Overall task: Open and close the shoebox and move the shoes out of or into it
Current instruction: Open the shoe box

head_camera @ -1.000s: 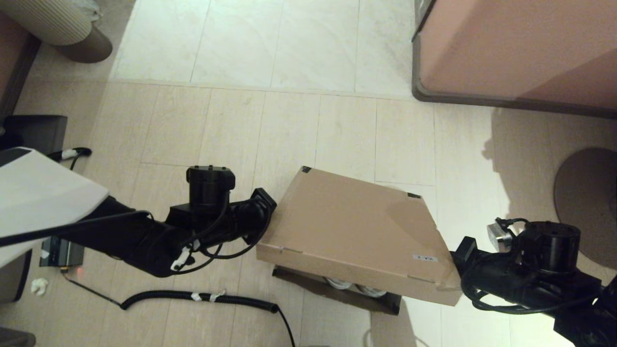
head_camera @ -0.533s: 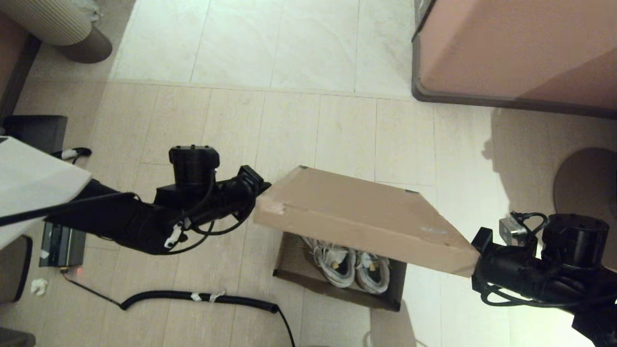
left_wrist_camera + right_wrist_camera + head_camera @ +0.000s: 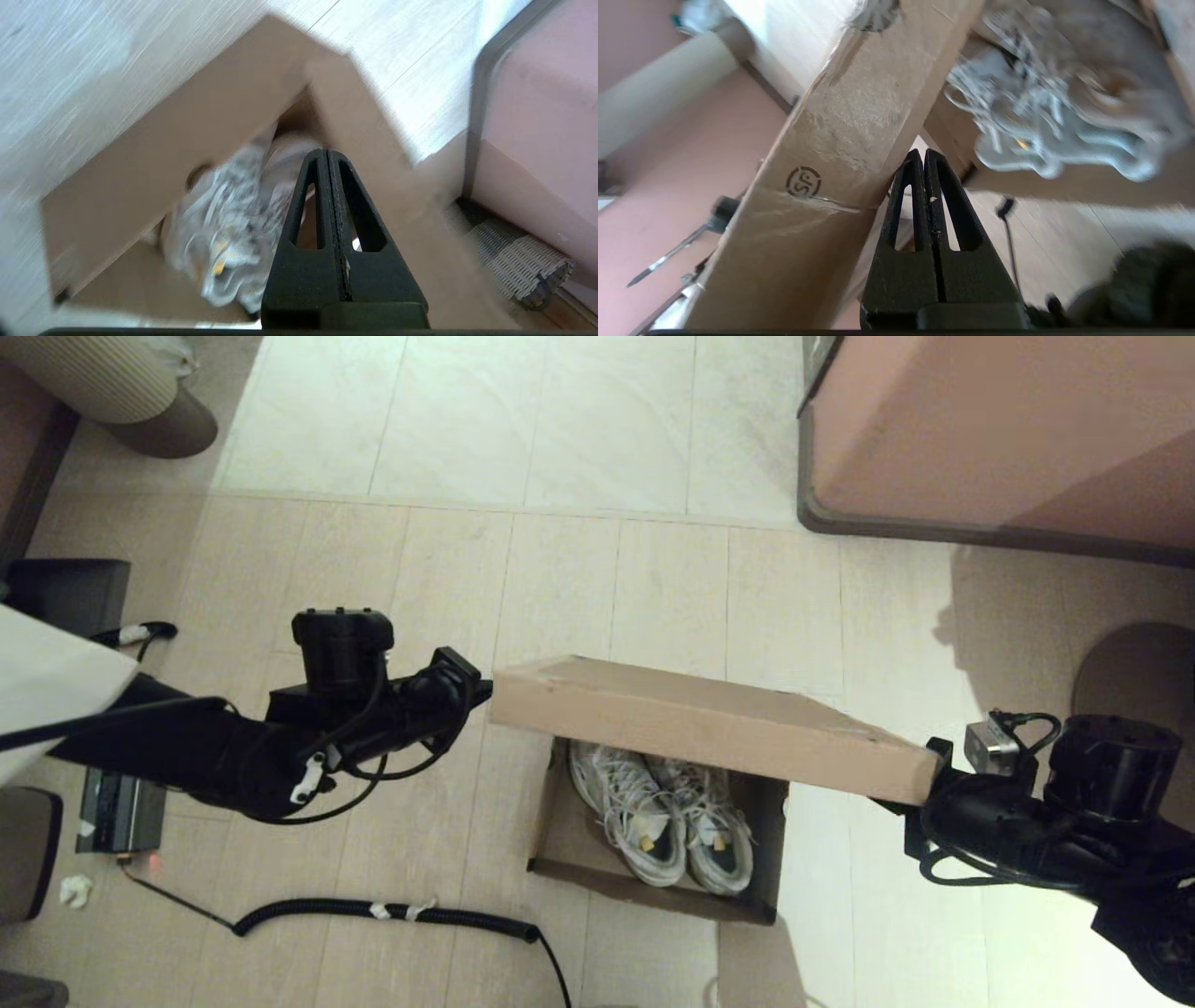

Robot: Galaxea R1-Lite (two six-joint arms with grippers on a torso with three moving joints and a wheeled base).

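Observation:
The brown shoebox (image 3: 558, 845) sits on the floor with its hinged lid (image 3: 709, 728) raised steeply, front edge up. Inside lie the two white mesh shoes (image 3: 665, 814) side by side, yellow tags showing. My left gripper (image 3: 481, 691) is shut and empty, its tip against the lid's left front corner. My right gripper (image 3: 920, 795) is also shut and empty, under the lid's right front corner. In the left wrist view the shut gripper (image 3: 325, 154) points past the lid (image 3: 187, 130) at the shoes (image 3: 224, 224). The right wrist view shows the shut gripper (image 3: 923, 154) beside the lid's edge (image 3: 822, 154), shoes (image 3: 1045, 121) beyond.
A large pinkish-brown cabinet (image 3: 1008, 429) stands at the back right. A dark round base (image 3: 1134, 728) lies at the far right. A coiled black cable (image 3: 392, 912) runs along the floor near the box's front left. At the left stands a black box (image 3: 70, 593).
Both grippers have moved and swung the lid up and back from nearly closed to steeply raised. The shoes, barely visible before, now show for the most part.

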